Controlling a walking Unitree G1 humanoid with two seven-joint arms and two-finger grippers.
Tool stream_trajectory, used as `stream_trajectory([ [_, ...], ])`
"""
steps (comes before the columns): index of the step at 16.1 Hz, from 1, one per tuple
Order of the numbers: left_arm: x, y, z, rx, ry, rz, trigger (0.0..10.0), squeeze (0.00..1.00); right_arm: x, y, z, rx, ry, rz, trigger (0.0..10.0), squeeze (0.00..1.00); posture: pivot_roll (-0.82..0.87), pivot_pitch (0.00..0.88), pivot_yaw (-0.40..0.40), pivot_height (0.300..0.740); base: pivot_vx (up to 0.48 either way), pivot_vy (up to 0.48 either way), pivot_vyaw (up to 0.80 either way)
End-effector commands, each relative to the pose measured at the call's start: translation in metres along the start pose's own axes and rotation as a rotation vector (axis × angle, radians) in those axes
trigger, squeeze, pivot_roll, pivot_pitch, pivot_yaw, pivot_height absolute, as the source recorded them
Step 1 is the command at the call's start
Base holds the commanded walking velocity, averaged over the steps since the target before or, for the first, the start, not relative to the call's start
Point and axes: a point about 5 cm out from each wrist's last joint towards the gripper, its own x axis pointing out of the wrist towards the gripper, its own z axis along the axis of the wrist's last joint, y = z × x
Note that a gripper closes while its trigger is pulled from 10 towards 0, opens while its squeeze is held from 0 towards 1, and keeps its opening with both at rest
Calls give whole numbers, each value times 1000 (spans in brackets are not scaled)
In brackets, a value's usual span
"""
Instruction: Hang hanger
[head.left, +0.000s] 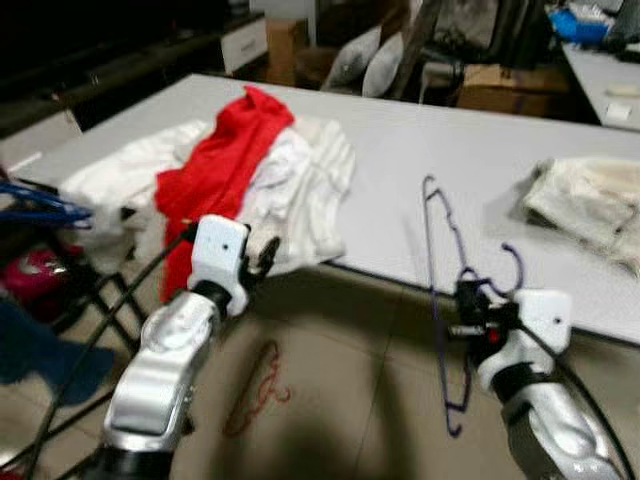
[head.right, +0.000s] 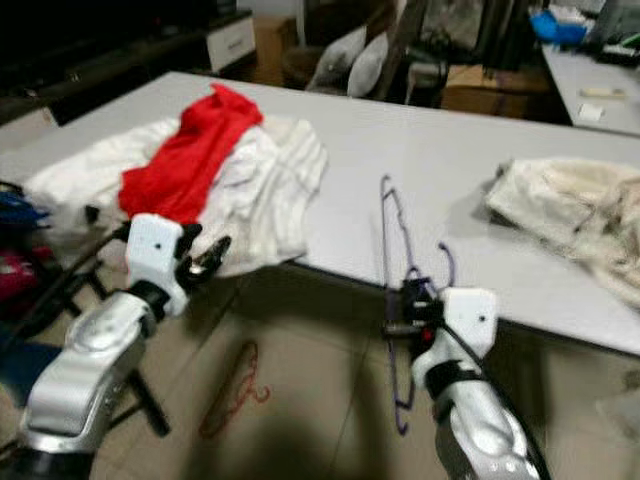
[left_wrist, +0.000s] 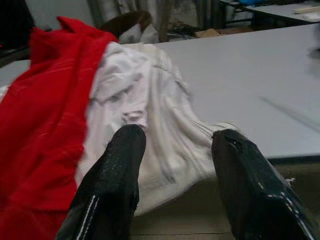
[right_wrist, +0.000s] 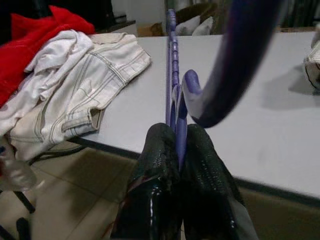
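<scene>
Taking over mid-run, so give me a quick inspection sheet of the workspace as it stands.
Surface: grey table, mostly bare in the middle.
Job's things: purple hanger held off the table edge.
Clutter: red garment on white clothes; cream garment; red hanger on the floor.
Grippers: right gripper shut on the hanger; left gripper open before the clothes.
Cables: black cable along the left arm.
Surroundings: cardboard box, cushions.

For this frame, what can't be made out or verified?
- Any rail or rack for the purple hanger held by the right tool: none can be made out.
- Red hanger on the floor: blurred, shape unclear in the eye views.
- Garments under the red cloth: overlapped, count unclear.
- Cream garment: cut by the frame edge.
</scene>
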Motion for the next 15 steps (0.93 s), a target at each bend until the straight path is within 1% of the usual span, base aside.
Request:
stream_trajectory([
  [1, 0, 4, 2, 21, -1, 10, 10000, 0, 1, 3, 4, 16, -16, 14, 10000, 0, -76, 0, 62, 740, 0, 349, 0],
  [2, 0, 5, 2, 22, -1, 11, 10000, 0, 1, 3, 4, 22, -17, 15, 10000, 0, -76, 0, 62, 740, 0, 349, 0],
  [10, 1, 11, 3, 27, 0, 29, 10000, 0, 2, 6, 5, 42, -20, 24, 10000, 0, -76, 0, 66, 740, 0, 341, -793],
  [12, 1, 11, 2, 16, 3, 38, 10000, 0, 2, 6, 5, 41, -19, 20, 10000, 0, -76, 0, 66, 740, 0, 0, -675],
  [15, 1, 11, 4, -16, -9, 48, 10000, 0, 3, 5, 6, 33, -18, 20, 10000, 0, -74, 0, 60, 740, 0, 0, 0],
])
